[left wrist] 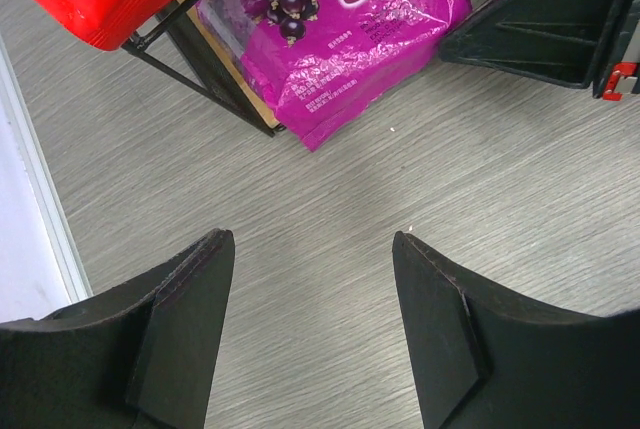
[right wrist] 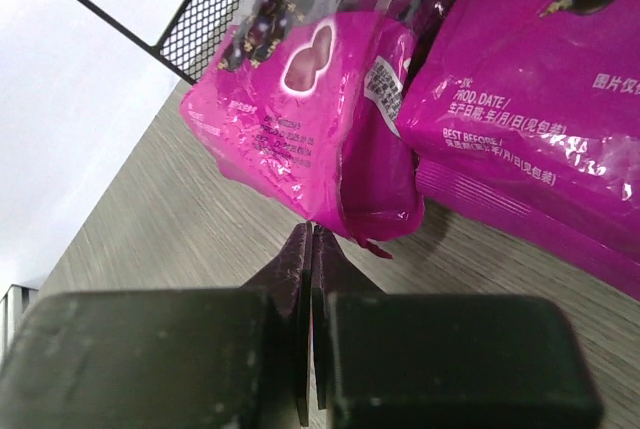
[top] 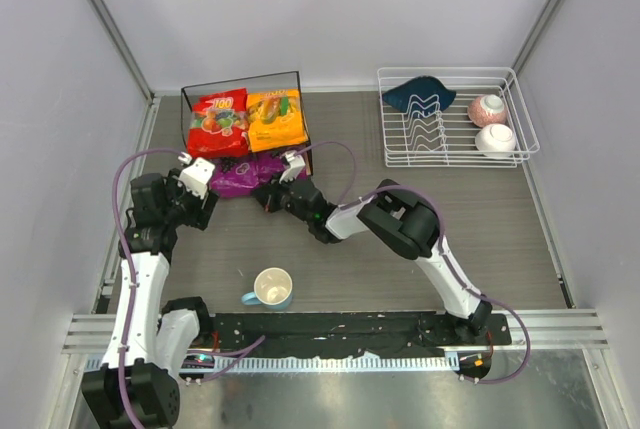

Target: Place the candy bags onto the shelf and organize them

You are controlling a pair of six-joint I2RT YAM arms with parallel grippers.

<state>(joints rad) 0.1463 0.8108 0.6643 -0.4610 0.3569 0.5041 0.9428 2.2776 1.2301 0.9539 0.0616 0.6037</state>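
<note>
Seen from above, the shelf (top: 299,99) stands at the back left of the worktop (top: 400,239). On its top tier a red bag (top: 218,121) and an orange bag (top: 276,119) lie flat side by side, and we judge these two as placed.

The two purple bags (top: 245,175) sit lower down at the front of the shelf. They lie next to each other, with their near ends spilling out onto the worktop. We judge them only partly in and not yet tidy.

The left hand (left wrist: 310,249) hovers over bare worktop just in front of them, its fingers spread and holding nothing. The right hand (right wrist: 308,239) has its fingers pressed together. Their tips meet the lower edge of one of the purple bags (right wrist: 310,119), but we cannot tell whether any of its seam is caught.

By our reckoning about half the task is done. What remains is pushing both purple bags fully onto the lower tier and squaring them up.
</note>
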